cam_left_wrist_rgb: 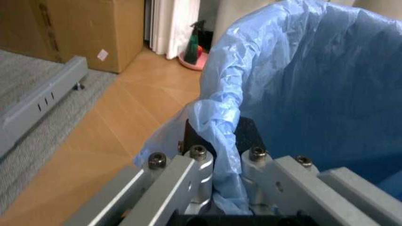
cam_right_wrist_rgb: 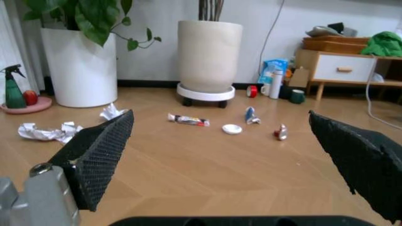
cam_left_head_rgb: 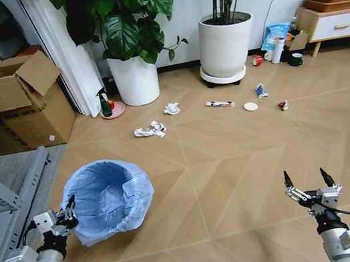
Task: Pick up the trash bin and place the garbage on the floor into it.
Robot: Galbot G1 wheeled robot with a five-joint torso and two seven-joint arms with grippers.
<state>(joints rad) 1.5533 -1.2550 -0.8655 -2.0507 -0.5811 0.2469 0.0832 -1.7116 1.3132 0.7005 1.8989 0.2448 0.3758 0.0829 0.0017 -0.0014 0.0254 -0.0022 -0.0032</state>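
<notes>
The small round trash bin (cam_left_head_rgb: 108,199), lined with a crinkled light-blue plastic bag folded over its rim, hangs tilted above the light tan chevron-patterned wooden floor (cam_left_head_rgb: 236,168) at the robot's front left. The left gripper (cam_left_head_rgb: 67,214) is closed on the bin's near rim; in the left wrist view its metal fingers (cam_left_wrist_rgb: 199,162) pinch a fold of the blue liner. The right gripper (cam_left_head_rgb: 310,183) hovers above bare floor at the front right, its black fingers (cam_right_wrist_rgb: 100,157) spread wide and holding nothing. The garbage lies well ahead in a loose row: a crumpled white paper wad (cam_left_head_rgb: 151,131), a smaller wad (cam_left_head_rgb: 172,109), a flat tube (cam_left_head_rgb: 220,104), a white disc (cam_left_head_rgb: 251,107), a blue-white packet (cam_left_head_rgb: 261,91) and a red wrapper (cam_left_head_rgb: 284,105)
</notes>
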